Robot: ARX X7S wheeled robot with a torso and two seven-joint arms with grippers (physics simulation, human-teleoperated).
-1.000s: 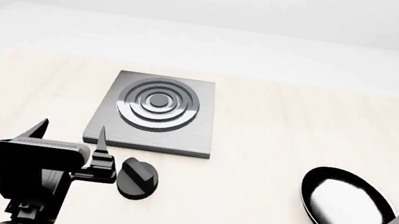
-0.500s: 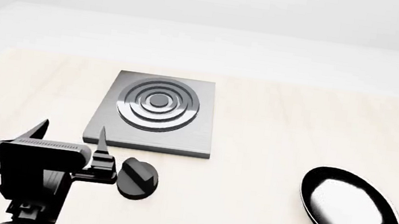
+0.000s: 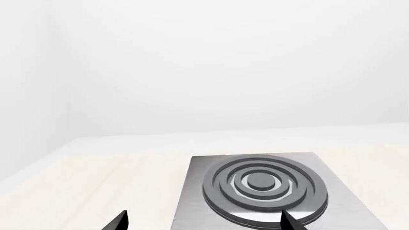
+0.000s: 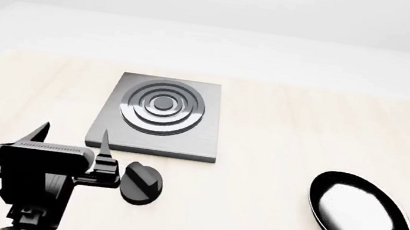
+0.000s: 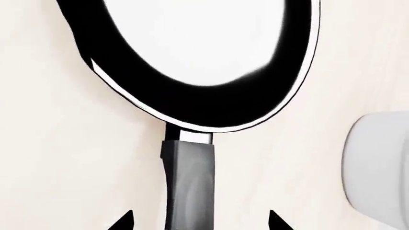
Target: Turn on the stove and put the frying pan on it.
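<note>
The frying pan [image 4: 356, 214] lies on the table [image 4: 282, 131] at the near right, well apart from the stove [image 4: 160, 115], its handle [image 5: 189, 184] pointing toward the robot. The right gripper [image 5: 199, 221] hangs over the handle, jaws spread either side, gripping nothing. It should close squarely on the handle. The left gripper [image 4: 75, 138], also released, waits just left of the knob [image 4: 141, 183].
</note>
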